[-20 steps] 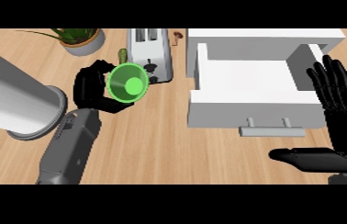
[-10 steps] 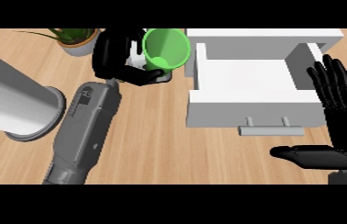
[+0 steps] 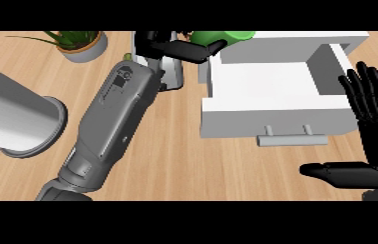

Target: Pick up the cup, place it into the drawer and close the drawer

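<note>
Our left robot hand (image 3: 177, 48), black and glossy, is curled round the bright green, smooth-walled plastic cup (image 3: 223, 37), pinching it at its side near the top edge of the view. We see the cup lying tipped, its rim towards the right, just above the back left corner of the open white drawer (image 3: 266, 113). That drawer is a plain box with flat matte walls, a pale bare floor inside and a grey bar handle (image 3: 289, 139) on its front. Our long grey left forearm (image 3: 111, 123), smooth and rounded like moulded metal, runs diagonally across the warm wood-grain table (image 3: 170, 163) to the left of the drawer.

Our right robot hand (image 3: 362, 95) shows at the right of the drawer, fingers straight and spread, resting, its thumb (image 3: 339, 172) lower down beyond the drawer's front.

Left of the drawer we also see a silvery toaster (image 3: 171, 73) partly hidden by the forearm, a potted green plant in a grey round pot (image 3: 81, 45), and a large dull metal cylinder (image 3: 26, 120) lying near the left edge.
</note>
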### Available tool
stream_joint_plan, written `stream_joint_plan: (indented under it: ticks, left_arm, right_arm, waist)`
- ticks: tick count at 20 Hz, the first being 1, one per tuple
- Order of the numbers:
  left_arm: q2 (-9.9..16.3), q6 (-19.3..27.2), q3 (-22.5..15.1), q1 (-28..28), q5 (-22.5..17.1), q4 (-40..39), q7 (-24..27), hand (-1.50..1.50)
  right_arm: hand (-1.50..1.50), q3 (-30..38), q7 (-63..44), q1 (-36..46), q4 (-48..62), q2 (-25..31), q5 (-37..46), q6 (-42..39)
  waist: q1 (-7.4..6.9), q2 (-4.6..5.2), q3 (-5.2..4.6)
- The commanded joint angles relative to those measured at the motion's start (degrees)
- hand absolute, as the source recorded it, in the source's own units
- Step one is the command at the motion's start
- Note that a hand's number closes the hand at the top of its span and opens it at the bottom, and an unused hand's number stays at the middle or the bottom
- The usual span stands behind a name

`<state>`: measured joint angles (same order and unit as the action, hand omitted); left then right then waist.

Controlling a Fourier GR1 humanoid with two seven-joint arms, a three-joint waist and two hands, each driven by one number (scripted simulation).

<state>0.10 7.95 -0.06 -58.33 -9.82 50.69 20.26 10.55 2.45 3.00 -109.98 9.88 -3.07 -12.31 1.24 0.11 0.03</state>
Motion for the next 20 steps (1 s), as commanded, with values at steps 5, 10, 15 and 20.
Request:
stream_joint_plan:
  ticks: [5, 10, 15, 20]
  left_arm:
    - [-0.09, 5.23, -2.76, -11.92, -6.00, -11.59, -4.77, 1.50]
    - [-0.10, 7.89, -8.52, -13.98, -12.27, -17.36, -3.56, 1.50]
    - [-0.10, 10.06, -15.46, -14.02, -16.92, -21.20, 0.58, 1.50]
    - [-0.10, 13.96, -22.27, -14.51, -21.00, -21.55, -1.98, 1.50]
  right_arm:
    - [-1.50, 1.80, 3.53, -0.21, 3.13, 1.15, -0.53, -1.79]
    - [-1.50, -1.31, -1.60, 2.98, 0.87, -1.04, 1.33, 1.42]
    - [-1.50, -0.65, -0.12, 0.83, 0.23, -0.38, -0.32, -0.83]
    - [-1.50, 2.67, 1.33, 5.78, 6.49, 2.57, -1.52, -1.81]
  waist:
    - [0.45, 0.24, 0.02]
    - [0.71, 0.23, -0.01]
    - [1.57, 0.40, 0.01]
    - [1.55, 0.46, 0.03]
